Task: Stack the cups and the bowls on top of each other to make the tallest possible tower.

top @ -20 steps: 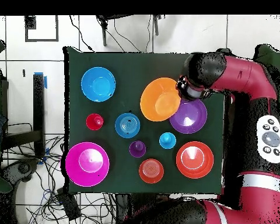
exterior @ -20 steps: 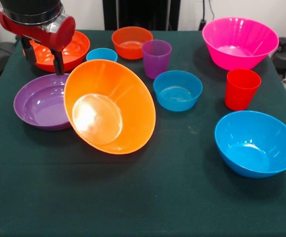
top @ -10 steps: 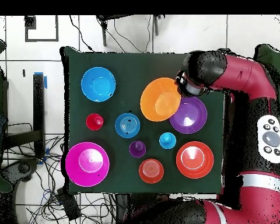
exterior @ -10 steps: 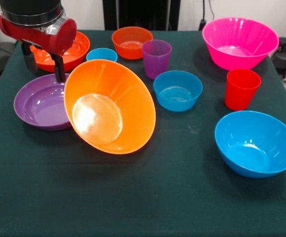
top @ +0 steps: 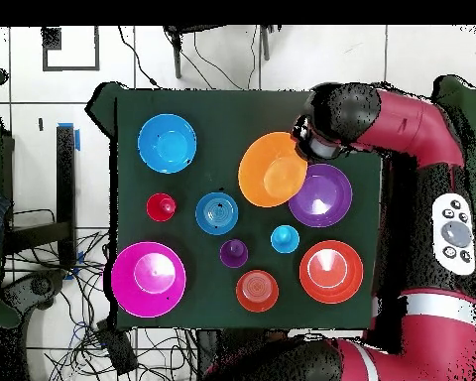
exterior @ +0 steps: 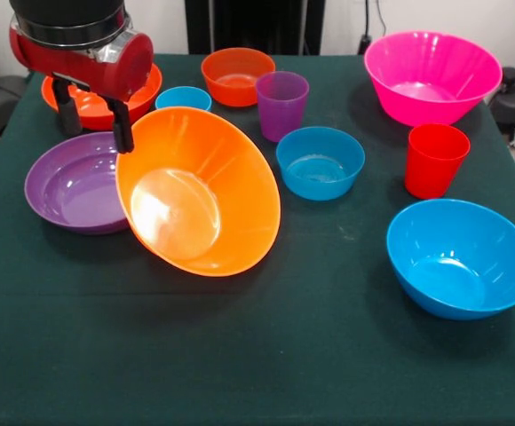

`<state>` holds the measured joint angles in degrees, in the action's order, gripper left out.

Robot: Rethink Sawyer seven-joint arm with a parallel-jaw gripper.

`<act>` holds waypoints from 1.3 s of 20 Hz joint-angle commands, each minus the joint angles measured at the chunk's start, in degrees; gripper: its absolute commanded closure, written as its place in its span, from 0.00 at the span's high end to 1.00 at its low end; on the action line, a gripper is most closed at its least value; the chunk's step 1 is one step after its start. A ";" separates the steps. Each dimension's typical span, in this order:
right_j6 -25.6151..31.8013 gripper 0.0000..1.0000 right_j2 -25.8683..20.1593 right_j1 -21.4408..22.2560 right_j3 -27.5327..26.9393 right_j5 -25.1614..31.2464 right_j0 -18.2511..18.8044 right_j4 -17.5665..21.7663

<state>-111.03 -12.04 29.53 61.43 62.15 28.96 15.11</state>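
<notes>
The large orange bowl [exterior: 197, 191] [top: 272, 169] is tilted on its side, its mouth facing the front view's camera and its left edge resting on the purple bowl [exterior: 73, 185] [top: 322, 196]. My gripper [exterior: 93, 120] hangs open above the purple bowl's far rim, and one finger [exterior: 122, 130] is right at the orange bowl's upper left rim. Nothing is between the fingers. In the overhead view the wrist hides them. The purple cup [exterior: 281, 105], red cup [exterior: 435, 160] and light blue cup [exterior: 183, 98] stand upright, apart from one another. No tower stands.
The red-orange shallow bowl [exterior: 138, 89] lies behind my gripper. Along the far edge are the small orange bowl [exterior: 237, 75] and the big pink bowl [exterior: 431, 75]. The small blue bowl [exterior: 320, 162] is mid-table, and the big blue bowl [exterior: 462, 257] is at the near right.
My gripper has moved slightly right in the front view, still over the purple bowl's far rim. The orange bowl stays tilted in place.
</notes>
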 commanded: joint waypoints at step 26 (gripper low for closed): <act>0.86 1.00 -3.69 -4.00 3.60 -1.73 -2.48 -2.36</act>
<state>-111.03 -12.19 29.38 61.43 62.14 28.54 13.17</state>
